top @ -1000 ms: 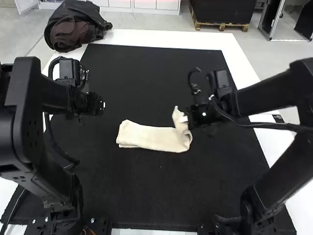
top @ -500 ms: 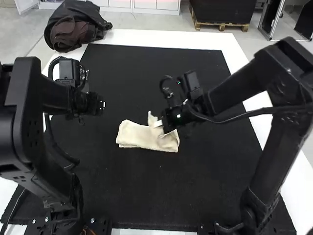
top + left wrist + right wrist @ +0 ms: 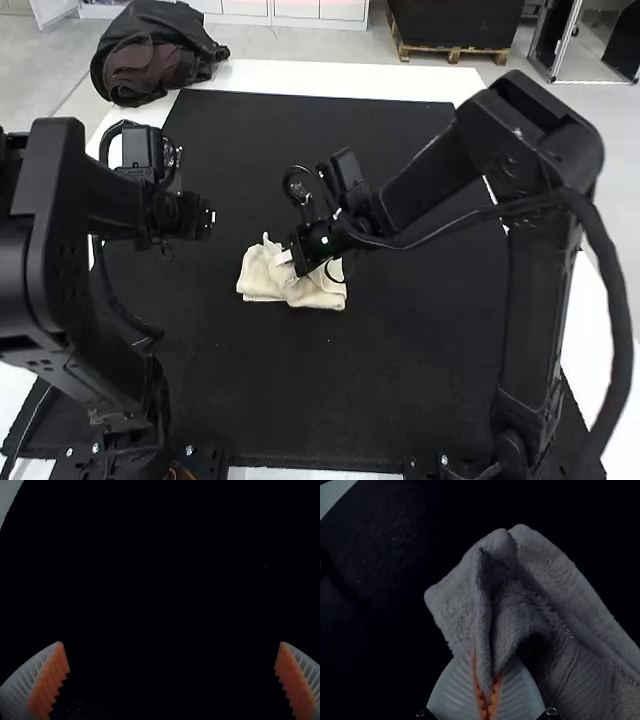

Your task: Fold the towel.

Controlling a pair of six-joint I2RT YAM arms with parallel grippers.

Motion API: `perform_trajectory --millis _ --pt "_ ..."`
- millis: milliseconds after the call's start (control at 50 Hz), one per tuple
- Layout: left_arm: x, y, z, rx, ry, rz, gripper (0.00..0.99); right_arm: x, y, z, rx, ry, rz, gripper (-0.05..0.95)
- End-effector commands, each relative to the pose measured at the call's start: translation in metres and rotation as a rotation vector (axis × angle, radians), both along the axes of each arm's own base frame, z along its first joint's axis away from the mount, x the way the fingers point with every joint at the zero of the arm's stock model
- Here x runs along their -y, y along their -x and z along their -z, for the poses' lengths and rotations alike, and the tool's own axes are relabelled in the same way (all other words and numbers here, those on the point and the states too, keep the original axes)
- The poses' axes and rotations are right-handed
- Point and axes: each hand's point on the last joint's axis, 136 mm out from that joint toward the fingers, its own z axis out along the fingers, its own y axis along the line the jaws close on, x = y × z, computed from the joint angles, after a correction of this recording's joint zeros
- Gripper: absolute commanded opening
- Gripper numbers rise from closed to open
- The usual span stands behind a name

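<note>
While the left gripper [image 3: 208,217] gapes, the right gripper [image 3: 286,258] pinches the towel [image 3: 322,294] by a fold; black matting [image 3: 300,380] lies beneath.

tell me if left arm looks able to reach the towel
Probably yes: the left arm has open jaws, with bare mat between it and the towel. The right arm, gripping a fold, might crowd it.
</note>
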Motion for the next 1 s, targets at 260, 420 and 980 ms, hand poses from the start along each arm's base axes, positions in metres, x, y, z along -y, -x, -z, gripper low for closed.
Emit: perform_trajectory --millis 260,420,980 --pt "-0.002 0.000 0.001 0.005 0.006 -0.003 0.966 -0.035 -0.009 -0.016 0.026 -0.057 -0.035 -0.02" --pt "-0.002 0.000 0.001 0.005 0.005 -0.002 0.964 -0.039 -0.009 -0.016 0.014 -0.064 -0.032 -0.02" --pt "-0.001 -0.002 -0.001 0.014 0.005 0.002 0.964 -0.032 -0.030 -0.063 0.056 -0.179 0.015 0.60"
